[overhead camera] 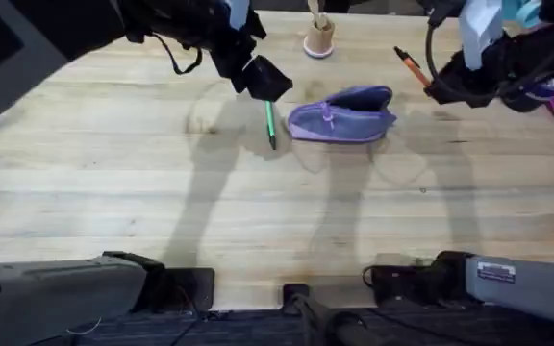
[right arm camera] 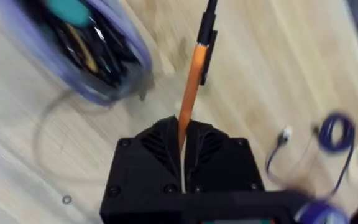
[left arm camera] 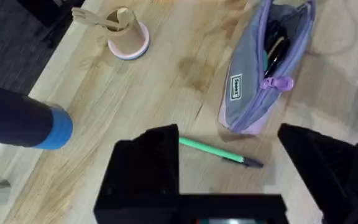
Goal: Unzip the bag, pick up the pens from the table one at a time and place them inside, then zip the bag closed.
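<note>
The bag (overhead camera: 342, 116) was seen lying on its side near the middle of the table (overhead camera: 258, 211), its zipper already drawn open, so that dark contents were visible through the mouth in the left wrist view (left arm camera: 272, 68). Its long axis ran across the table, from the left arm's side toward the right arm's.

The left gripper (overhead camera: 263, 79) was held high above the far end of the green pen (overhead camera: 270, 123), with its fingers (left arm camera: 145, 168) spread wide and nothing between them. The right gripper (overhead camera: 442, 88) was raised beyond the bag's right end, and its fingers were pressed together on the orange pen (right arm camera: 191, 81), gripped by one end, with the black end pointing away from the wrist.

The green pen was found on the wood just beside the bag's left end, apart from it, its long axis running roughly toward and away from the bases and so nearly square to the bag. In the left wrist view (left arm camera: 219, 151) it lay between the two open fingers and crosswise to them. The left arm was judged the nearer one for it, while the bag's mouth lay to the left of the right gripper, close at hand for the held pen.
</note>
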